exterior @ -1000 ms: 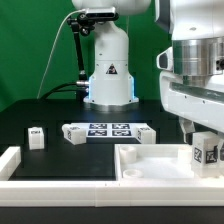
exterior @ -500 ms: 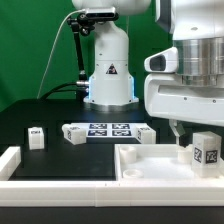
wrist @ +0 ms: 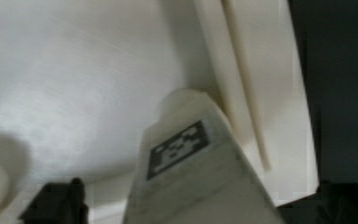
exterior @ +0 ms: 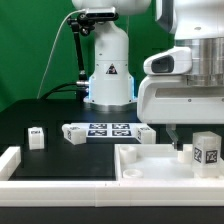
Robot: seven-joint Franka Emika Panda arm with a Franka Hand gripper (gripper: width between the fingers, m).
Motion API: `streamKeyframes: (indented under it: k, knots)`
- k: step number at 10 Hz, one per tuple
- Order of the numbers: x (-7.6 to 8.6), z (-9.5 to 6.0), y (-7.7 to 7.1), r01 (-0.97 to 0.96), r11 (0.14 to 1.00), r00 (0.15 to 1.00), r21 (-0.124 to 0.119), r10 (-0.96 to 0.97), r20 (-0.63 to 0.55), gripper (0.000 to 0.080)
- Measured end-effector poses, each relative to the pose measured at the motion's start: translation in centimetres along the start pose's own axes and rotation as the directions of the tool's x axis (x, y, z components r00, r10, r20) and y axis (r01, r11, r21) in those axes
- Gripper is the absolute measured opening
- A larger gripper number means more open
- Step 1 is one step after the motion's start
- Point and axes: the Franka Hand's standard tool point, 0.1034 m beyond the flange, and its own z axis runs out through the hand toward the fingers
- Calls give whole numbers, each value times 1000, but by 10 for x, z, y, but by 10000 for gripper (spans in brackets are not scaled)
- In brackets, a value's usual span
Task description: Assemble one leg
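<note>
A leg [exterior: 207, 150], a small white post with a black-and-white tag, stands upright inside the large white moulded tray-like piece [exterior: 150, 165] at the exterior view's right. My gripper [exterior: 183, 145] hangs low over that piece, around the leg. One dark finger [exterior: 172, 134] shows; the other is hidden. In the wrist view the leg [wrist: 185, 150] lies between my fingertips [wrist: 60, 200] with gaps at its sides, beside the piece's rim [wrist: 256, 90]. My gripper [wrist: 202, 205] looks open.
Three more legs [exterior: 36, 137] [exterior: 73, 133] [exterior: 146, 133] stand on the black table around the marker board [exterior: 108, 130]. The arm's white base [exterior: 108, 75] is behind them. A white rail [exterior: 10, 160] runs along the table's front edge.
My gripper has opened slightly wider. The leg has stayed upright in the same spot in the tray-like piece.
</note>
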Motion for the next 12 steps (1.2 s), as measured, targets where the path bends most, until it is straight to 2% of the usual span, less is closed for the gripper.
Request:
streamKeyframes:
  k: [5, 6, 7, 8, 9, 11, 12]
  knots:
    - [2, 0, 5, 346, 938, 938, -28, -346, 3, 649]
    - [2, 0, 5, 340, 940, 940, -28, -340, 3, 527]
    - [2, 0, 5, 340, 940, 940, -28, -340, 3, 527]
    - [2, 0, 5, 327, 945, 945, -28, -327, 2, 391]
    - [2, 0, 5, 291, 956, 957, -28, -291, 1, 290]
    - [2, 0, 5, 225, 974, 974, -28, -225, -1, 290]
    - [1, 0, 4, 83, 996, 997, -26, -83, -4, 290]
